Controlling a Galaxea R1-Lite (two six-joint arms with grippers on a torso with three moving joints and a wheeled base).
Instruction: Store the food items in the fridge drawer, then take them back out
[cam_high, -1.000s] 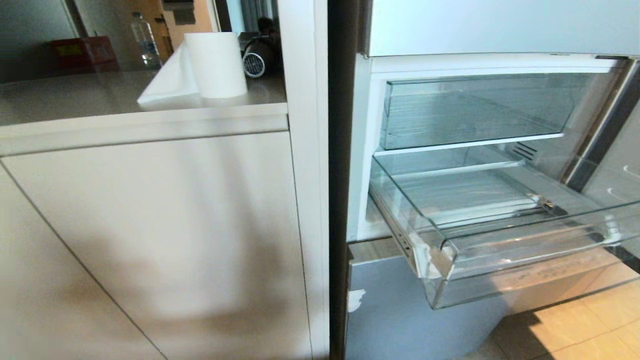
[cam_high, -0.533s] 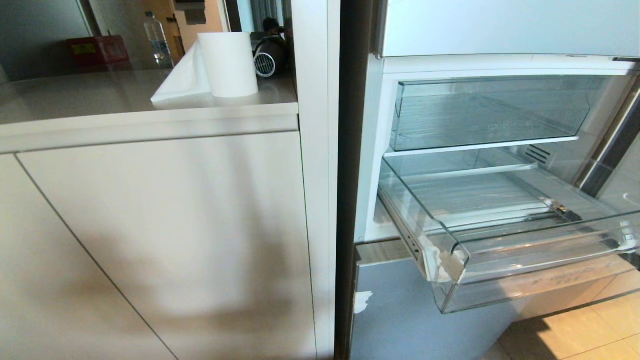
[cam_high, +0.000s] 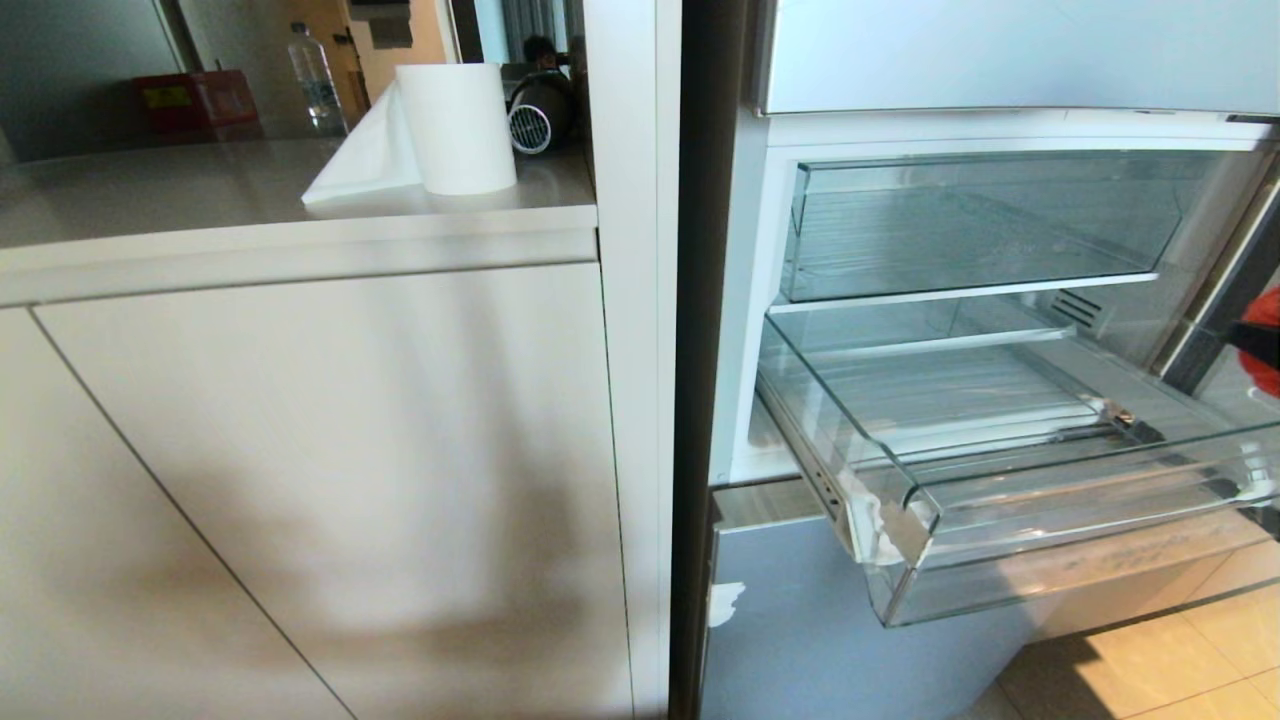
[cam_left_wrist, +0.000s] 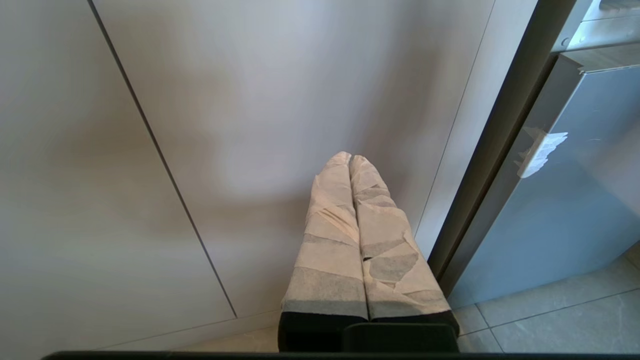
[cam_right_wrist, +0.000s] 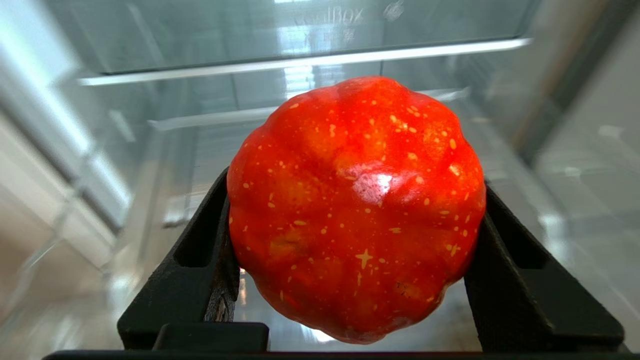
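While the fridge stands open, the following is noted.

Right gripper (cam_right_wrist: 356, 240): clamped on the tomato (cam_right_wrist: 356, 207); both black fingers (cam_right_wrist: 200, 265) are pressed against its sides, as seen in the right wrist view.
Tomato: glossy red-orange, ribbed, speckled with pale yellow flecks; held clear of any surface, in front of the clear plastic bins. In the head view only a red sliver (cam_high: 1266, 340) is caught at the far right edge, above the right end of the pulled-out drawer.
Fridge drawer (cam_high: 905, 500): pulled out on a metal slide rail (cam_high: 815, 485); clear walls, curled front lip, whitish tape (cam_high: 880, 535) on its left front corner. Nothing is seen lying inside it.
Upper bin (cam_high: 960, 225): clear, seated in the fridge above the drawer, not pulled out.
Left gripper (cam_left_wrist: 351, 159): hung low in front of the pale cabinet door (cam_left_wrist: 275, 100), its tape-wrapped fingers (cam_left_wrist: 330, 240) pressed together with nothing between them; the lower fridge door (cam_left_wrist: 565, 200) is just beside it.
Counter (cam_high: 200, 195): left of the fridge; a white paper roll (cam_high: 455, 125) is stood upright on it with a sheet hanging loose.
Behind the roll: a water bottle (cam_high: 313, 75), a red box (cam_high: 195, 100) and a small round dark appliance (cam_high: 535, 110) are set.
Floor (cam_high: 1170, 660): light tiles, visible below the drawer.
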